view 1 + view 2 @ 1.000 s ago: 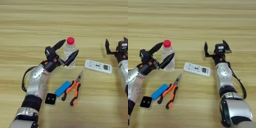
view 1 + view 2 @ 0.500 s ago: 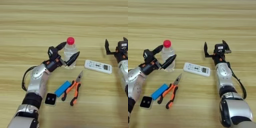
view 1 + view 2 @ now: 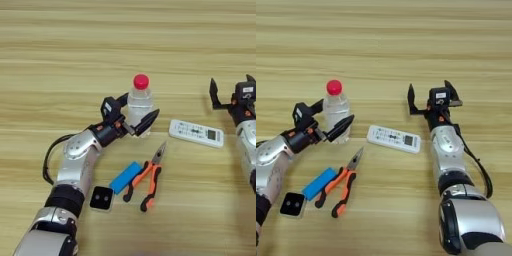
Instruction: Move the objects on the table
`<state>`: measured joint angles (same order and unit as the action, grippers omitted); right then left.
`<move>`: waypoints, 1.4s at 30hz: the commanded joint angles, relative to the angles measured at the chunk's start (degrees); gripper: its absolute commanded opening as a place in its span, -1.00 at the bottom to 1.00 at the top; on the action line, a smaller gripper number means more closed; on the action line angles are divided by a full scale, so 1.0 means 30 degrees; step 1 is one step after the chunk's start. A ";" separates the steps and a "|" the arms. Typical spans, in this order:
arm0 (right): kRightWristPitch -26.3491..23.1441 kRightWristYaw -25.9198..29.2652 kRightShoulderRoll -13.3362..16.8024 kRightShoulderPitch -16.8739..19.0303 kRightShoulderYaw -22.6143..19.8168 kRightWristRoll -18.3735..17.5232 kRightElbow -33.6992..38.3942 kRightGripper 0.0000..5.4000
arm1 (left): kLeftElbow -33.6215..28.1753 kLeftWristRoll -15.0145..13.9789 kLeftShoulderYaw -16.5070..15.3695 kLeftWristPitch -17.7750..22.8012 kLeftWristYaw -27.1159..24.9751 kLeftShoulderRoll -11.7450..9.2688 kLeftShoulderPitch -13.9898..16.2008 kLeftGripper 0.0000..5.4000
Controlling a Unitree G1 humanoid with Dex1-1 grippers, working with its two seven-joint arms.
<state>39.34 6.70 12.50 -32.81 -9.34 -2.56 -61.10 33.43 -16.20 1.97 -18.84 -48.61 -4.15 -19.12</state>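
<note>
left gripper is right up at the small clear plastic bottle with the red cap, its two black fingers spread wide with the bottle's lower body sitting between them, one finger out front on the near right side, the other tucked behind on the left. whether the pads actually press the plastic, can't tell from here. the bottle stands upright on the broad light-brown wooden table, roughly in the middle of it.

just right of the bottle, apart from it, the slim white remote control with grey buttons and a small screen lies flat, its long side slanting a touch down to the right, screen end at the right.

right gripper sits beyond the remote's right end, clear of it, fingers splayed wide and holding nothing, pointing away from the robot.

nearer the robot, below the bottle, orange-handled pliers lie with the nose pointing up toward the remote's left end. a flat blue rectangular block lies slanted just beside the pliers' handles on the left, and a small black square piece with a pale edge sits by the left forearm.
</note>
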 commanded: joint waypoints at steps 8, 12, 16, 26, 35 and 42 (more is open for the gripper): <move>-0.0012 0.0032 -0.0023 -0.0337 -0.0039 -0.0027 -0.0041 1.00 | 0.0089 0.0330 0.0080 -0.0066 0.0147 -0.0083 -0.0214 0.39; -0.0012 0.0009 -0.0040 -0.0342 -0.0026 -0.0010 -0.0033 1.00 | 0.0071 0.0328 0.0069 -0.0079 0.0158 -0.0105 -0.0212 0.27; -0.0011 -0.0003 -0.0054 -0.0345 -0.0014 0.0004 -0.0032 1.00 | 0.0073 0.0348 0.0059 -0.0114 0.0182 -0.0124 -0.0214 0.21; 0.0036 0.0171 -0.0257 -0.0278 -0.0062 -0.0189 0.0184 1.00 | -0.0380 0.0533 0.0066 -0.0460 0.0131 -0.0484 -0.0185 0.17; -0.0790 0.5478 -0.0325 0.0835 0.0564 -0.2508 0.4495 1.00 | -0.2719 -0.0054 0.0355 -0.0208 -0.1377 -0.1393 -0.0452 0.16; -0.6089 1.2152 0.1989 0.4210 0.2628 -0.5825 1.4865 1.00 | -0.6969 -0.0939 0.0765 0.0974 -0.2198 -0.1801 -0.0140 0.16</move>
<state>25.31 39.15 15.93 -22.73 -3.05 -18.02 -22.61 16.64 -17.64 3.66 -16.48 -54.63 -9.09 -19.01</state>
